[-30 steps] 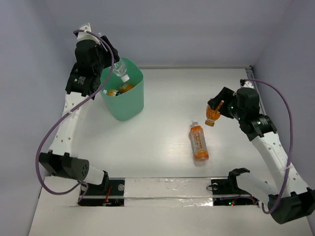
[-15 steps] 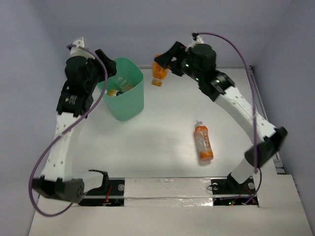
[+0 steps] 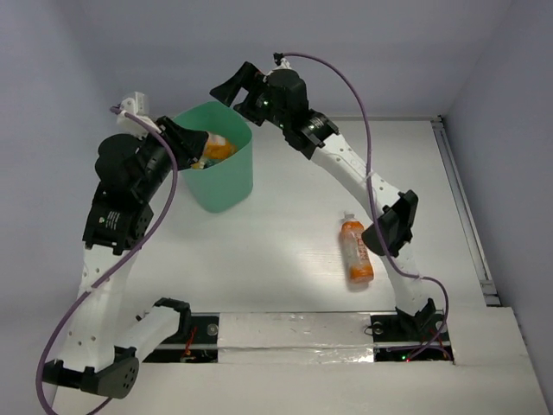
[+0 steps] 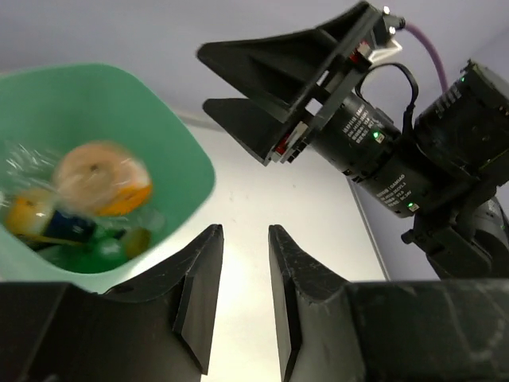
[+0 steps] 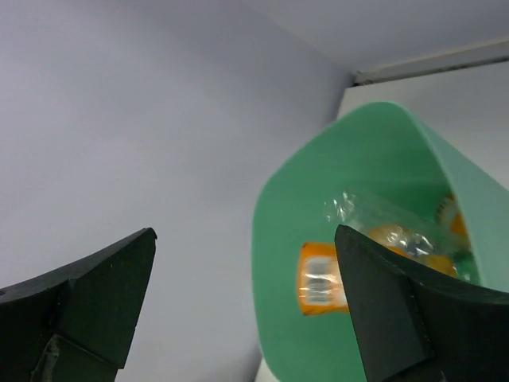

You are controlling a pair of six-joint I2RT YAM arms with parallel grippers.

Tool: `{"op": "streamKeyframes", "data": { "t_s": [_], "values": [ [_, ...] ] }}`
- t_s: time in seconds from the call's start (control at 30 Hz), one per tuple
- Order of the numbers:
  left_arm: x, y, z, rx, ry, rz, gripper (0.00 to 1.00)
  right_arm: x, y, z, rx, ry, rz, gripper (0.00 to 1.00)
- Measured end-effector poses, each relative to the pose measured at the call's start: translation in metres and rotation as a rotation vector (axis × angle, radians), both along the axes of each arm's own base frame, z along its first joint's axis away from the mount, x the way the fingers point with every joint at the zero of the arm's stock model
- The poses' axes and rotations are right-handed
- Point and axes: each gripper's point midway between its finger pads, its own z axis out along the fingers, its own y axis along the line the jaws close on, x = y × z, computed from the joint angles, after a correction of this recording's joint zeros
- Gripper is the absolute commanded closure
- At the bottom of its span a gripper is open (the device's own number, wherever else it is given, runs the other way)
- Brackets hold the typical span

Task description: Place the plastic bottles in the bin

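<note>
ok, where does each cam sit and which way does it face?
Top external: above and behind the robot, looking down on left arm, right arm, the bin and an orange bottle lying outside it.
Left wrist: beside the bin, facing past its rim at the right gripper; left gripper at bottom.
Right wrist: above the bin's rim, looking in; its fingers in both lower corners.
Shared: all show the bin.

White links and black joints are making up the left arm (image 3: 97, 281) and right arm (image 3: 344, 162); purple cables (image 4: 428, 49) are trailing along both.
</note>
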Motion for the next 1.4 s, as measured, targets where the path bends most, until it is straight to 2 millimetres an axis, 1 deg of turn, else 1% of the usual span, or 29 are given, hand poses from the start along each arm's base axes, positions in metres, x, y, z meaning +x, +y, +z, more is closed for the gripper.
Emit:
{"op": "streamKeyframes", "data": {
  "t_s": [0.03, 0.07, 0.13, 0.17, 0.2, 0.27, 0.3, 0.33, 0.37, 0.4, 0.43, 0.47, 0.5, 0.53, 0.57, 0.6, 0.63, 0.67, 0.7, 0.8, 0.87, 0.97, 1.03, 1.13, 1.2, 1.27, 1.33, 1.37, 1.4],
  "values": [
    [0.001, -0.007, -0.002, -0.006, 0.011, -0.024, 0.73, -0.002, -0.005, -0.003, -0.014, 0.009, -0.006, 0.00],
    [0.001, -0.017, -0.005, -0.014, 0.026, -0.052, 0.72, -0.004, -0.011, -0.005, -0.031, 0.013, -0.015, 0.03],
    [0.000, -0.042, -0.014, -0.017, 0.057, -0.120, 0.71, -0.012, -0.033, -0.003, -0.067, 0.013, -0.037, 0.31],
    [-0.002, -0.059, -0.020, -0.014, 0.078, -0.164, 0.71, -0.016, -0.047, 0.003, -0.075, 0.006, -0.055, 0.51],
    [-0.005, -0.079, -0.027, -0.005, 0.100, -0.208, 0.70, -0.020, -0.066, 0.009, -0.090, -0.007, -0.079, 0.80],
    [-0.013, -0.117, -0.041, 0.006, 0.141, -0.294, 0.69, -0.034, -0.111, 0.019, -0.105, -0.014, -0.141, 0.95],
    [-0.017, -0.138, -0.051, 0.018, 0.167, -0.340, 0.68, -0.042, -0.141, 0.028, -0.107, -0.033, -0.183, 0.98],
    [-0.020, -0.155, -0.061, 0.022, 0.190, -0.371, 0.66, -0.050, -0.166, 0.032, -0.109, -0.041, -0.219, 0.99],
    [-0.023, -0.171, -0.073, 0.027, 0.216, -0.397, 0.58, -0.059, -0.197, 0.037, -0.103, -0.062, -0.270, 0.99],
    [-0.027, -0.187, -0.090, 0.036, 0.250, -0.424, 0.51, -0.072, -0.227, 0.038, -0.109, -0.073, -0.316, 0.98],
    [-0.032, -0.202, -0.109, 0.037, 0.296, -0.442, 0.36, -0.083, -0.255, 0.035, -0.118, -0.079, -0.369, 0.95],
    [-0.036, -0.212, -0.128, 0.063, 0.334, -0.459, 0.36, -0.092, -0.275, 0.030, -0.131, -0.084, -0.407, 0.95],
    [-0.041, -0.224, -0.149, 0.074, 0.385, -0.475, 0.26, -0.103, -0.294, 0.020, -0.151, -0.083, -0.442, 0.90],
    [-0.046, -0.234, -0.169, 0.098, 0.426, -0.490, 0.21, -0.115, -0.307, 0.009, -0.175, -0.077, -0.462, 0.86],
    [-0.051, -0.244, -0.189, 0.119, 0.472, -0.500, 0.18, -0.126, -0.314, 0.000, -0.196, -0.080, -0.464, 0.80],
    [-0.055, -0.252, -0.207, 0.137, 0.516, -0.504, 0.13, -0.138, -0.320, -0.016, -0.227, -0.065, -0.460, 0.68],
    [-0.057, -0.259, -0.222, 0.153, 0.550, -0.508, 0.11, -0.150, -0.326, -0.040, -0.275, -0.037, -0.450, 0.61],
    [-0.060, -0.266, -0.236, 0.162, 0.584, -0.512, 0.10, -0.157, -0.329, -0.055, -0.301, -0.014, -0.443, 0.53],
    [-0.062, -0.272, -0.247, 0.170, 0.607, -0.515, 0.10, -0.164, -0.332, -0.067, -0.321, -0.005, -0.435, 0.41],
    [-0.069, -0.288, -0.275, 0.191, 0.672, -0.524, 0.09, -0.190, -0.341, -0.109, -0.384, 0.055, -0.407, 0.26],
    [-0.073, -0.303, -0.286, 0.206, 0.696, -0.535, 0.09, -0.206, -0.349, -0.121, -0.403, 0.071, -0.402, 0.23],
    [-0.080, -0.336, -0.298, 0.219, 0.715, -0.568, 0.09, -0.219, -0.354, -0.120, -0.400, 0.056, -0.399, 0.23],
    [-0.086, -0.354, -0.311, 0.224, 0.734, -0.583, 0.09, -0.225, -0.355, -0.116, -0.389, 0.036, -0.389, 0.23],
    [-0.097, -0.366, -0.337, 0.243, 0.785, -0.588, 0.10, -0.233, -0.352, -0.114, -0.379, 0.015, -0.357, 0.23],
    [-0.097, -0.369, -0.356, 0.265, 0.821, -0.573, 0.14, -0.236, -0.348, -0.115, -0.381, 0.010, -0.327, 0.23],
    [-0.093, -0.373, -0.374, 0.286, 0.847, -0.549, 0.20, -0.240, -0.343, -0.119, -0.386, 0.007, -0.290, 0.23],
    [-0.087, -0.374, -0.388, 0.301, 0.862, -0.515, 0.32, -0.243, -0.339, -0.124, -0.393, 0.009, -0.254, 0.23],
    [-0.084, -0.376, -0.388, 0.293, 0.864, -0.506, 0.52, -0.245, -0.337, -0.125, -0.395, 0.008, -0.237, 0.23],
    [-0.081, -0.379, -0.385, 0.286, 0.855, -0.495, 0.60, -0.246, -0.335, -0.127, -0.397, 0.007, -0.221, 0.23]
  ]
}}
